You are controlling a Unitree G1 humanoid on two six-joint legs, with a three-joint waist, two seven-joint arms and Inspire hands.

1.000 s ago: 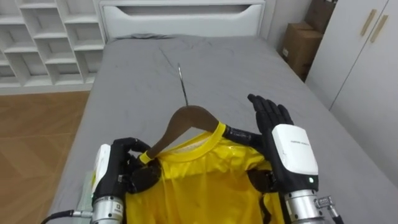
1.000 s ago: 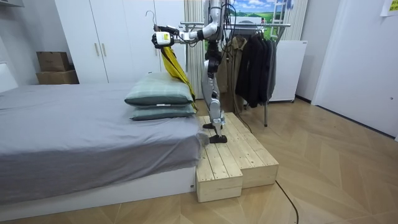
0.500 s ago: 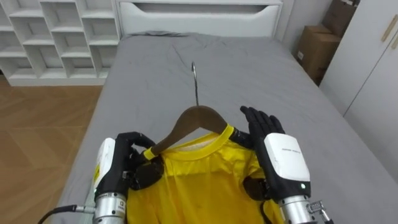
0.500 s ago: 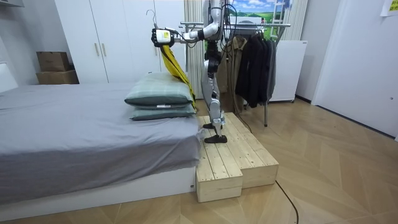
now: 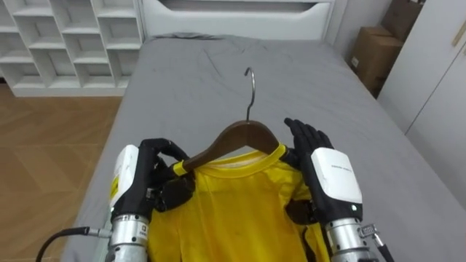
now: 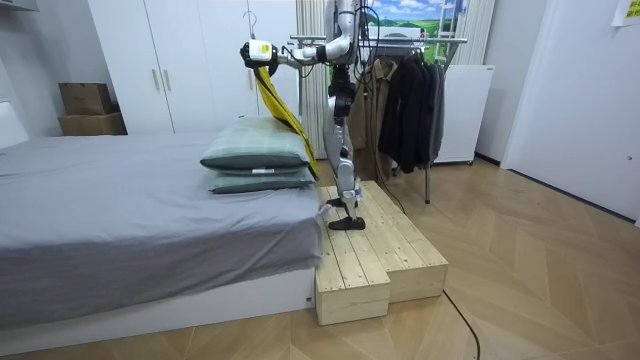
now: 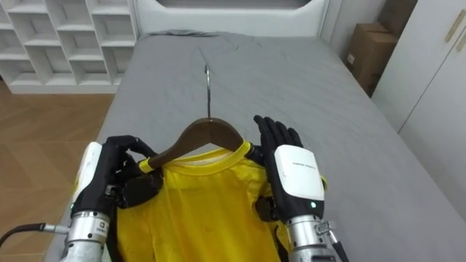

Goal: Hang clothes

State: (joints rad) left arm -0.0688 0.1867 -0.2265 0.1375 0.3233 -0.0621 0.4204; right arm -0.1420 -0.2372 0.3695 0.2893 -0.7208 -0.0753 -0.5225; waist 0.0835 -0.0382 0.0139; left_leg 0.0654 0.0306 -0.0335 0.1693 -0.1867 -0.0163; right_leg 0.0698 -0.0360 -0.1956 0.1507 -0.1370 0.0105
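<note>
A yellow shirt (image 5: 233,207) hangs on a brown wooden hanger (image 5: 237,137) whose metal hook (image 5: 250,91) points up and away from me. My left hand (image 5: 142,182) is shut on the hanger's left end together with the shirt's shoulder. My right hand (image 5: 320,171) is open, its straight fingers pointing up and away, clear of the hanger, with only the thumb at the hanger's right end. In the room view I stand on a wooden platform (image 6: 370,250) at the bed's corner, both arms stretched out, and the shirt (image 6: 275,100) dangles above the pillows.
A grey bed (image 5: 218,65) lies below the shirt, with white shelving (image 5: 65,36) at far left and cardboard boxes (image 5: 371,54) and a wardrobe (image 5: 444,80) to the right. Behind me stands a clothes rack (image 6: 420,90) with dark garments. Two pillows (image 6: 255,155) are stacked on the bed.
The left hand has lifted its end of the hanger and shirt higher, and the right hand has come down a little. The hook now stands more upright. The right hand has moved closer to the hanger's shoulder.
</note>
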